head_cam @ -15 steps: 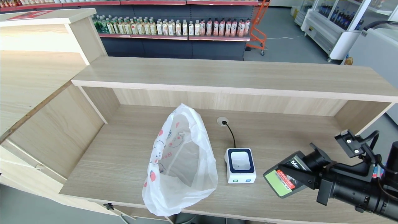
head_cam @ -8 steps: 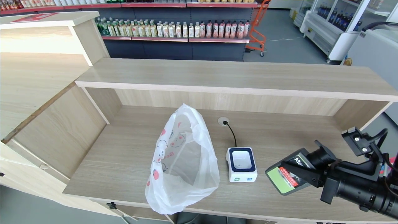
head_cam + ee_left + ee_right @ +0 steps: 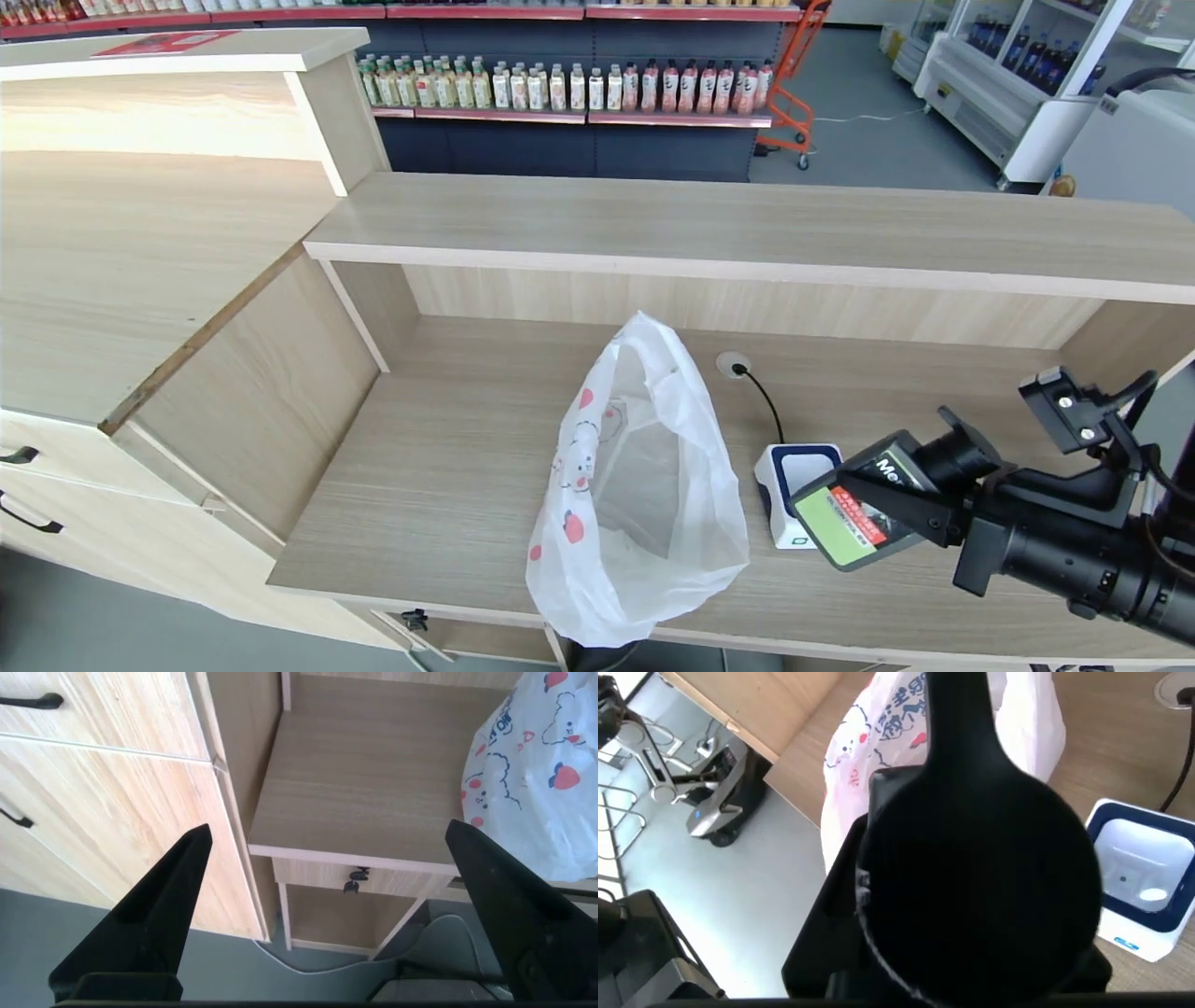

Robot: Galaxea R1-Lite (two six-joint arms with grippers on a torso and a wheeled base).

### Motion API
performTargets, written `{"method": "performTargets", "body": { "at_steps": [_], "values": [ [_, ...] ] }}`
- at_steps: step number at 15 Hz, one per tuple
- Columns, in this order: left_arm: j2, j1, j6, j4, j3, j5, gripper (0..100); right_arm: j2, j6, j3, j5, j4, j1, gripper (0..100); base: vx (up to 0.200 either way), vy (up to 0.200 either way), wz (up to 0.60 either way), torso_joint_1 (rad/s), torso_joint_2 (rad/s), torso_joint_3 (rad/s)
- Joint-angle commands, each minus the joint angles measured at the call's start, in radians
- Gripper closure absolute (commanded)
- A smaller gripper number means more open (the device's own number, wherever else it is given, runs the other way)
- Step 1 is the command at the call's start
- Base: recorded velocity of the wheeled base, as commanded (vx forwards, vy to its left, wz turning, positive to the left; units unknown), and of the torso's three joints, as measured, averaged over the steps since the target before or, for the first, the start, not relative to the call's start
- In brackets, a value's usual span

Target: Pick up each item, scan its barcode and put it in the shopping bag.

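The right hand [image 3: 920,485] gripped a dark pack [image 3: 831,534] just over the scanner [image 3: 778,467], likely so its barcode could be read. The shopping bag [image 3: 653,504] stood open beside that hand, and the left hand [image 3: 327,835] hung open.

Nothing really legible tbh: a few white letters on the box's [image 3: 882,465] black side, tiny print on its red-and-green label [image 3: 833,530], and some lettering on the bag [image 3: 653,504].

My right arm [image 3: 1074,560] lies nearly level, pointing toward my left, its gripper [image 3: 882,490] clamped on a black item [image 3: 845,530]. My left gripper [image 3: 327,835] points nearly level, fingers [image 3: 154,929] spread wide apart.
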Motion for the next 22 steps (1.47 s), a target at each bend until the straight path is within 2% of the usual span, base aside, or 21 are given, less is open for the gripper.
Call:
{"method": "performTargets", "body": {
  "at_steps": [1, 5, 9, 13, 17, 22],
  "values": [
    [0.000, 0.000, 0.001, 0.000, 0.000, 0.001, 0, 0.065, 0.000, -0.053, -0.002, -0.001, -0.001, 100, 0.000, 0.000, 0.00, 0.000, 0.00, 0.000],
    [0.000, 0.000, 0.001, 0.000, 0.000, 0.001, 0, 0.259, -0.066, -0.188, -0.039, -0.005, -0.001, 100, 0.000, 0.000, 0.00, 0.000, 0.00, 0.000],
    [0.000, 0.000, 0.001, 0.000, 0.000, 0.001, 0, 0.501, -0.163, -0.399, -0.120, -0.016, 0.061, 100, 0.000, 0.000, 0.00, 0.000, 0.00, 0.000],
    [0.000, 0.000, 0.001, 0.000, 0.000, 0.001, 0, 0.682, -0.184, -0.447, -0.136, -0.168, 0.139, 100, 0.000, 0.000, 0.00, 0.000, 0.00, 0.000],
    [0.000, 0.000, 0.001, 0.000, 0.000, 0.001, 0, 0.802, -0.235, -0.514, -0.136, -0.177, 0.157, 100, 0.000, 0.000, 0.00, 0.000, 0.00, 0.000],
    [0.000, 0.000, 0.001, 0.000, 0.000, 0.001, 0, 0.912, -0.334, -0.671, -0.134, -0.168, 0.179, 100, 0.000, 0.000, 0.00, 0.000, 0.00, 0.000]
  ]
}}
